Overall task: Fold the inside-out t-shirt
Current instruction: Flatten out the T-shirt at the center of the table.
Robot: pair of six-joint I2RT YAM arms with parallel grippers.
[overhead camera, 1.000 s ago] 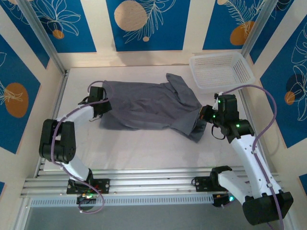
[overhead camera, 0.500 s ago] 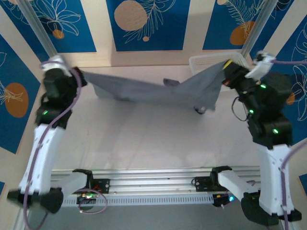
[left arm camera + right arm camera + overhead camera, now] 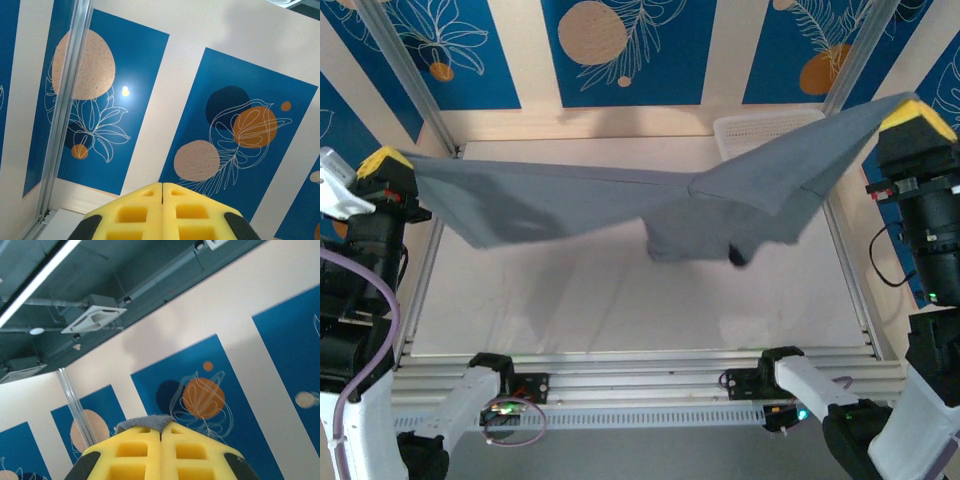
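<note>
Both arms are up, with the shirt [image 3: 570, 200] slung between them above the table [image 3: 620, 310]. It spans the top view from the left edge to the upper right, and a bunched lump sags at centre-right.

Left gripper [image 3: 386, 160]: the wrist cam shows the pads [image 3: 135, 212] pressed together with no cloth visible at the seam. From above, the shirt edge runs right into it, so it looks pinched, but I can't tell how deep the bite is.

Right gripper [image 3: 918, 114]: the pads [image 3: 135, 452] are pressed together with a thin sliver of grey cloth poking out at the tip.

Risks:
- The right bite looks shallow. More spread or a fast swing could pull that corner out, and the shirt would drop in a heap.
- The same goes for the left, since its grip depth is unknown.
- The right corner sits higher in frame than the left, so an uneven lay-down would put the hem down skewed.
- The hanging lump would likely touch the table first and fold under, leaving creases.
- The basket [image 3: 752, 128] sits under the right span, so the cloth could snag on it or drag it when lowered.
</note>
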